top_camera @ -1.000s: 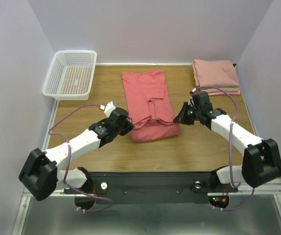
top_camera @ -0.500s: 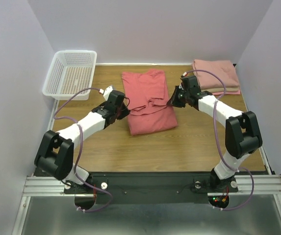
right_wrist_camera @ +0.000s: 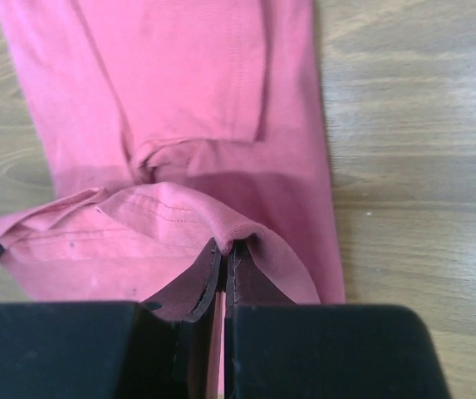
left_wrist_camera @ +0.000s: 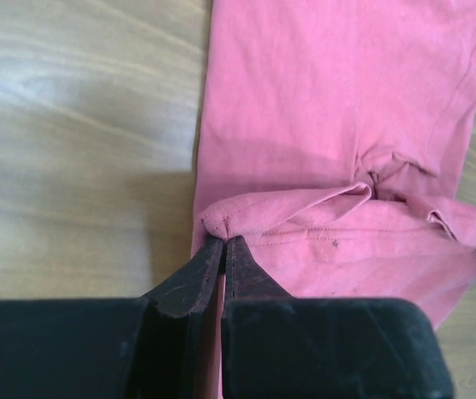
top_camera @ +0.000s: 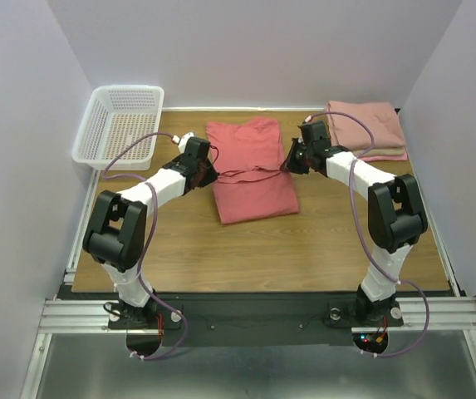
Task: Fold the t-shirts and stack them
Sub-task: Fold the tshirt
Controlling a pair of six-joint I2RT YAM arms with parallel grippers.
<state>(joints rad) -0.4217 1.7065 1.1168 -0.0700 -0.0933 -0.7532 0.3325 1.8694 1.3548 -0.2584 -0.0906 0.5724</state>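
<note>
Wooden table [top_camera: 221, 249] bears coral-red t-shirt [top_camera: 254, 183], its hem corners pinched by left gripper [left_wrist_camera: 223, 242] and right gripper [right_wrist_camera: 225, 247]

We look down from above and behind the arm bases over the whole table [top_camera: 321, 249]. Our two wrist cameras sit close, peering down past their own fingers [left_wrist_camera: 189, 283] from opposite sides at the same coral-red t-shirt [top_camera: 254, 195], which all three views share

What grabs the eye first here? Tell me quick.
The red shirt mid-table, its near edge doubled back and pinched at each corner by the left gripper and right gripper. Then the folded stack at far right and the white basket at far left.
</note>
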